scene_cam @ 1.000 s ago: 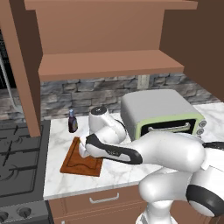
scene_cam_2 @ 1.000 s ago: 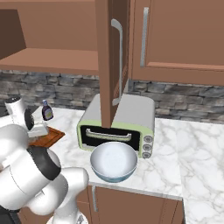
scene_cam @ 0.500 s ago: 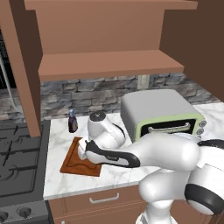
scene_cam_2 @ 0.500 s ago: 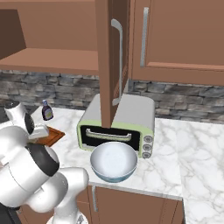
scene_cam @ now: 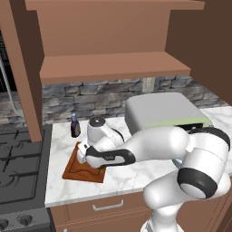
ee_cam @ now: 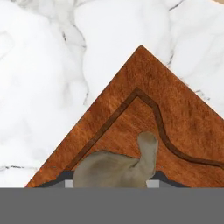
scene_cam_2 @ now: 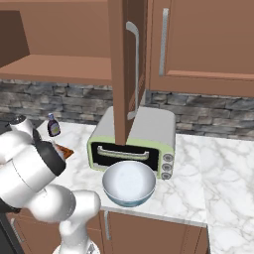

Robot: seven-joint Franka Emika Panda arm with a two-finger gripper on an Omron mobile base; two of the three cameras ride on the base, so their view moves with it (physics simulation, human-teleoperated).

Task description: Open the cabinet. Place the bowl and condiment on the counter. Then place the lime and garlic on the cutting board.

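Note:
My gripper (ee_cam: 113,180) is shut on the garlic (ee_cam: 114,165), a grey-brown lump with a stubby stalk, held low over a corner of the cutting board (ee_cam: 175,118). I cannot tell whether the garlic touches the wood. From the left base view the hand (scene_cam: 83,155) is down over the cutting board (scene_cam: 74,168). The condiment (scene_cam: 75,125) stands on the counter (scene_cam: 122,179) behind the board. On the counter in front of the toaster oven sits the bowl (scene_cam_2: 129,182). The cabinet (scene_cam: 113,68) is open, its door (scene_cam_2: 123,69) swung out. The lime is hidden.
A toaster oven (scene_cam: 163,111) stands on the counter right of the board. The black stove top (scene_cam: 18,167) lies to the left. A closed cabinet (scene_cam_2: 203,44) hangs at the right. My own arm (scene_cam: 154,145) covers much of the counter beside the board.
The hand has come down and slightly left onto the cutting board with the garlic still in its grip. Bowl and condiment have stayed where they were.

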